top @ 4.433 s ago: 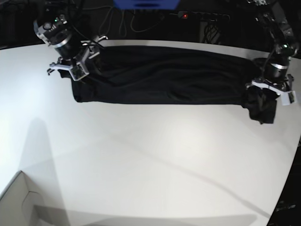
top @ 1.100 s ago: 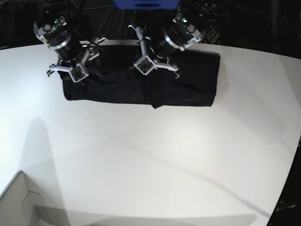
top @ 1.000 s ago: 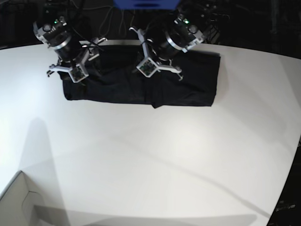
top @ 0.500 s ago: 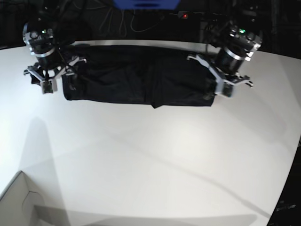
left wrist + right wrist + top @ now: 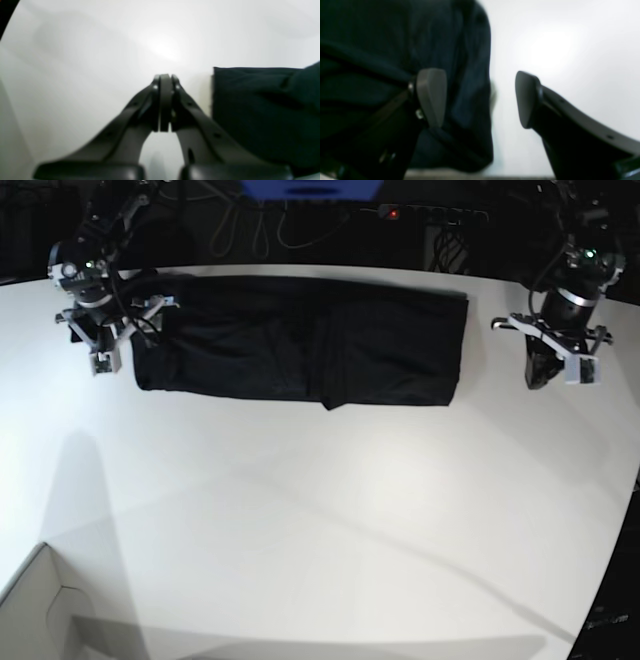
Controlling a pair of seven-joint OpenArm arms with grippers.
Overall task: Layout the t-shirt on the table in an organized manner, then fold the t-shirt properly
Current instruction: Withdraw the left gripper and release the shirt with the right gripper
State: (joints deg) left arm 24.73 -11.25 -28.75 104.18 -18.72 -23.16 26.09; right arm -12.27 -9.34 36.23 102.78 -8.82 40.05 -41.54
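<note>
T-shirt (image 5: 300,345): black, folded into a long flat band lying across the upper part of the base view, near the far edge of the white desk (image 5: 330,520). Its lower edge runs roughly straight, with a small dip near the middle; its right end is a clean vertical edge. Wrinkles cross the surface. No print, label or writing can be read on the fabric.

Right gripper (image 5: 100,345), upper left of the base view: jaws spread wide, holding nothing. In the right wrist view one finger (image 5: 431,96) is over the shirt's end and the other over bare desk, the fabric edge between them.

Left gripper (image 5: 560,370), upper right of the base view: jaws pressed fully together, holding nothing, positioned over bare desk apart from the shirt's right end.

Open room: broad bare desk surface fills the middle and lower frame. A white box corner (image 5: 45,610) sits at lower left.
</note>
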